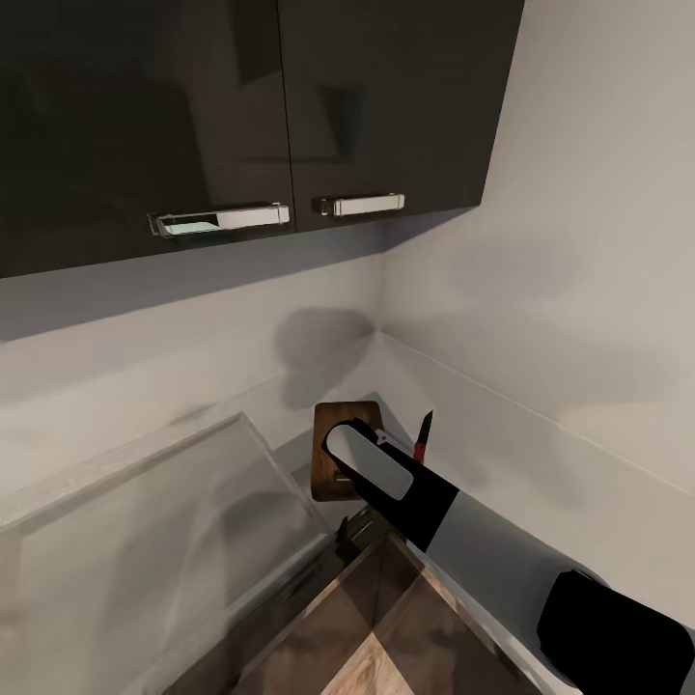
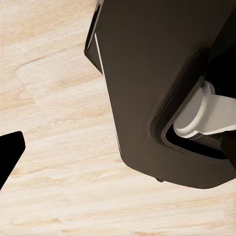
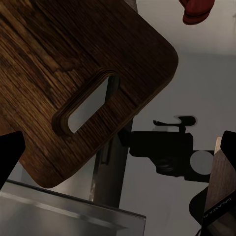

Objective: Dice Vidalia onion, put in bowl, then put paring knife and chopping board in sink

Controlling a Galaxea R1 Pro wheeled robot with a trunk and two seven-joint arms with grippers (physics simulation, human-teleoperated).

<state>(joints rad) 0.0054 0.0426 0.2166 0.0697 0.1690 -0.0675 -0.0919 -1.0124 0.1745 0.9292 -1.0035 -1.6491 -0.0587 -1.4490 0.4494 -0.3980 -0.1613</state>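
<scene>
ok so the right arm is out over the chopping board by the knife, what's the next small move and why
Probably lower the right claw toward the paring knife, just beyond the right arm. The knife lies on the grey countertop beside the chopping board, untouched. The right wrist view looks over the board's handle slot with the red handle end at the frame edge, so the claw likely needs shifting that way first.

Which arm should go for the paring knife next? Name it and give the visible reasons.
The right. Its arm reaches over the chopping board, with the paring knife just beside its wrist on the countertop. The left wrist view shows wooden floor and the robot's own body, so that arm hangs away from the counter.
</scene>
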